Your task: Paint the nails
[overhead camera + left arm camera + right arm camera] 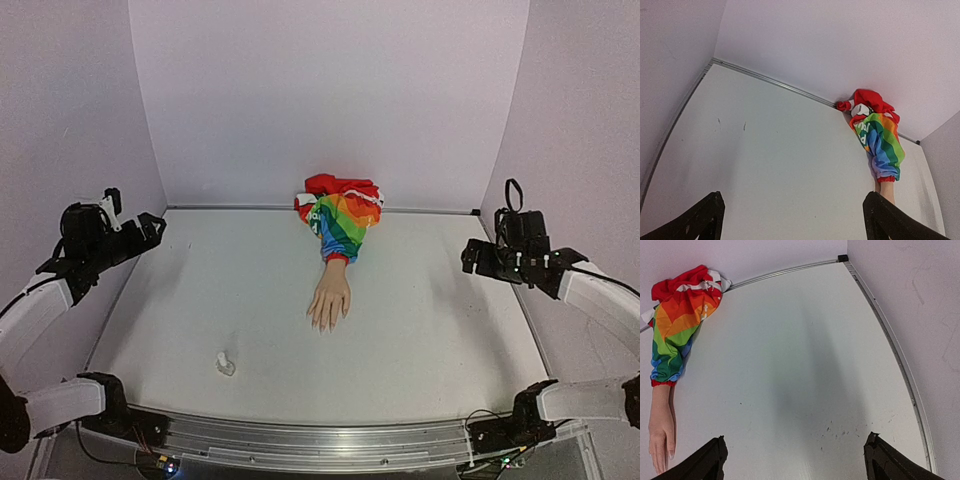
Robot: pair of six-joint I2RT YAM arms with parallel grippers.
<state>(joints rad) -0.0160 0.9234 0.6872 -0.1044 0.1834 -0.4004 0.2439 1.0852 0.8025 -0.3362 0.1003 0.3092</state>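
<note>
So, both arms are parked out at the sides, up off the white table [450, 330], and neither one is holding anything. The left gripper [150, 228] hangs over the table's left edge with its black fingers [700, 220] spread wide and nothing between them. The right gripper [478, 258] is the same deal over the right edge, jaws wide apart and empty.

The pale flesh-coloured fake hand [329, 298] lies flat around the middle of the table, fingers pointing toward the arm bases. The nails [321, 325] are at that near end of the hand, on the fingertips, and honestly they're too tiny in the overhead view to say anything about their colour. Both grippers are well apart from them.

The rainbow-striped fabric sleeve [343, 222] runs from the wrist back to the rear wall, where it bunches up in a red heap.

A small clear bottle [226, 363] stands on the table toward the near left, well apart from the hand and from both grippers.
</note>
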